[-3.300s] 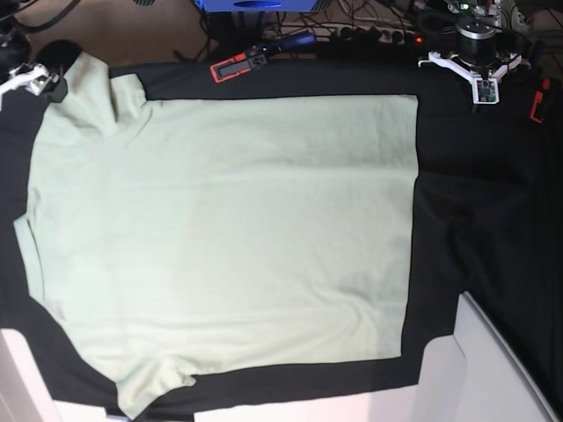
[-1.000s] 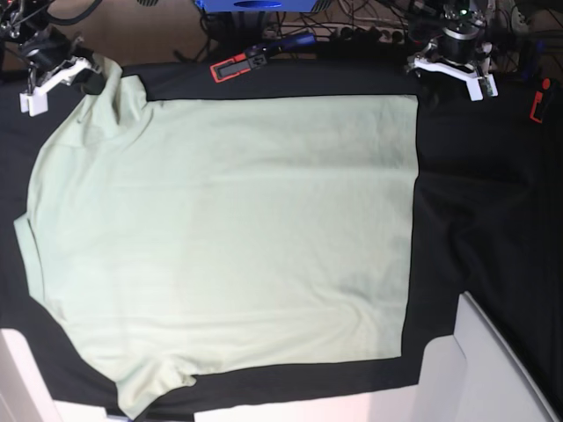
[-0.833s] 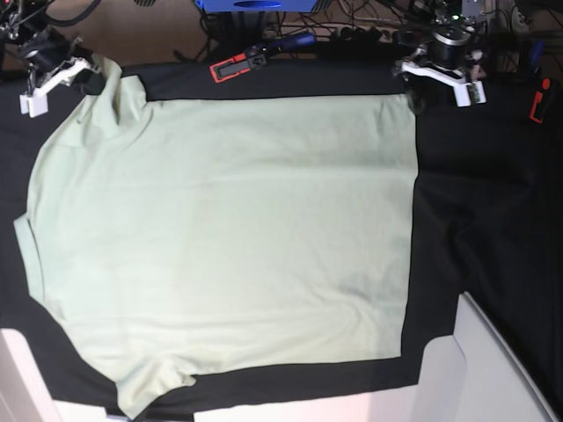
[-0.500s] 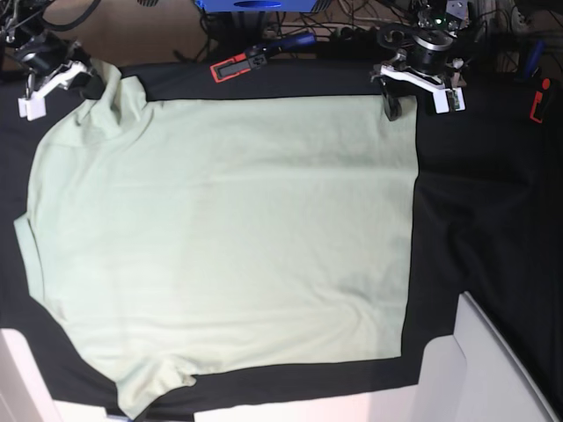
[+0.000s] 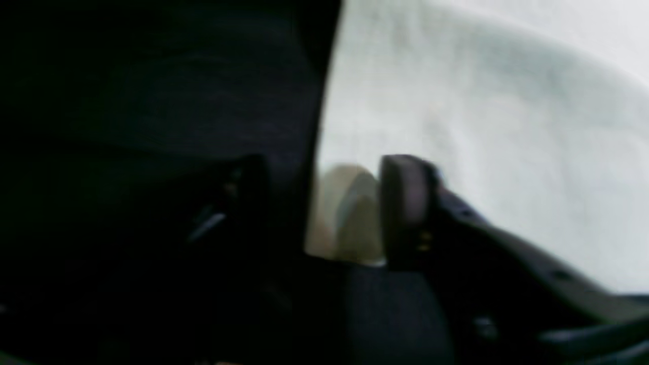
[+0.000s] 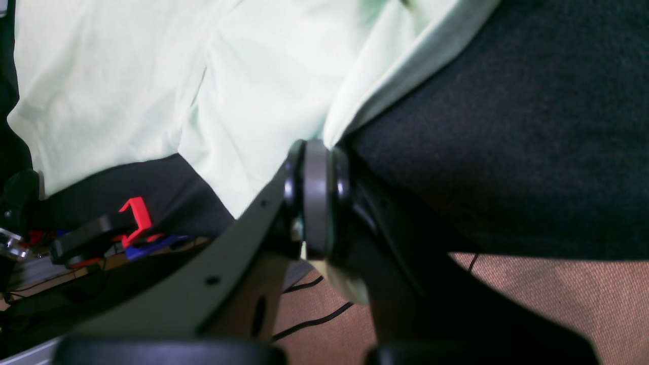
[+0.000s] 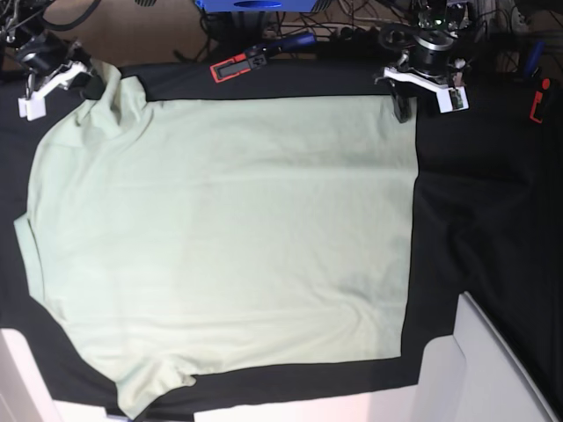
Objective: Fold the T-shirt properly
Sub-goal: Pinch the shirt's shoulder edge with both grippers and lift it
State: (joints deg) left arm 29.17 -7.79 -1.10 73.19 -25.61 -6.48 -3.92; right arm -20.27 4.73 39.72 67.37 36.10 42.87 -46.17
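Observation:
The pale mint T-shirt (image 7: 220, 229) lies spread flat on the black cloth (image 7: 484, 220). My left gripper (image 7: 419, 100) is at the shirt's far right corner. In the left wrist view its jaws (image 5: 324, 208) stand apart, one finger over the black cloth and the other over the T-shirt (image 5: 481, 126), with the shirt's edge running between them. My right gripper (image 7: 63, 77) is at the far left sleeve. Close up, the right gripper (image 6: 315, 197) is shut with the edge of the T-shirt (image 6: 253, 76) pinched between its pads.
A red and black tool (image 7: 237, 66) lies past the shirt's far edge, and a red piece (image 7: 538, 101) sits at the far right. White blocks (image 7: 475, 369) stand at the near right corner. Cables and a blue box (image 7: 255, 4) crowd the back.
The left gripper has moved left from the black cloth onto the shirt's far right corner, and its jaws have opened. The right gripper has closed on the sleeve.

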